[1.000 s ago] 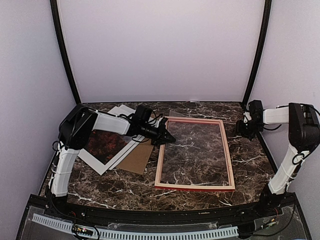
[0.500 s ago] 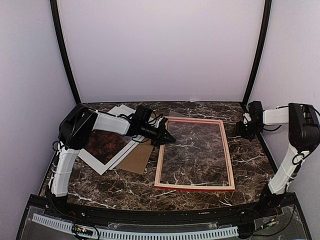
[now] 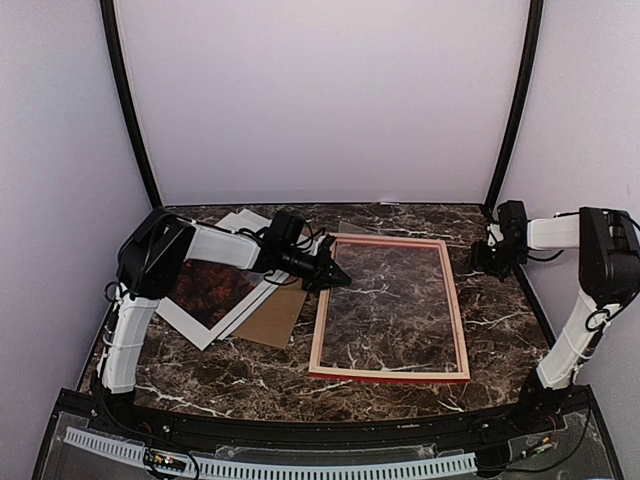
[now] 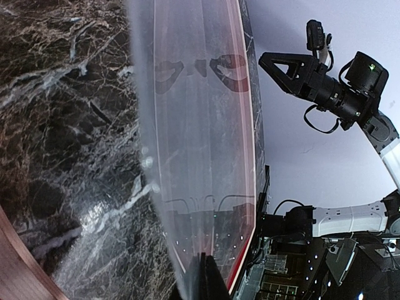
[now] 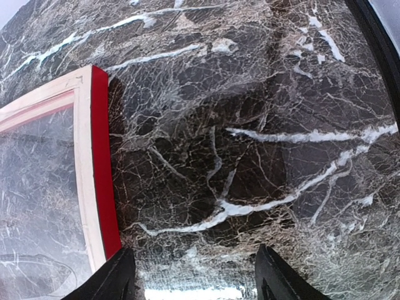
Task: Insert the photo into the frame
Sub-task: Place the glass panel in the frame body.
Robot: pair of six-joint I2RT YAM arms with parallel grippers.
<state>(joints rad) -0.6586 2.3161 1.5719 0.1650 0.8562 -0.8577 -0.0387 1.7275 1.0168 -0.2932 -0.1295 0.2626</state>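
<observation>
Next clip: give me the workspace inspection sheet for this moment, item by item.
Surface: dark marble table, no spills seen.
Job's things: frame lies flat mid-table, pale back up; photo lies face up at the left, outside the frame, partly under the left arm.
Clutter: brown board and white sheets under the photo.
Claws: left claw shut on the edge of a clear sheet at the frame's far left corner; right claw open, empty, over bare marble by the frame's far right corner.
Cables: black leads looped at both wrists.
Surroundings: plain pale walls.
</observation>
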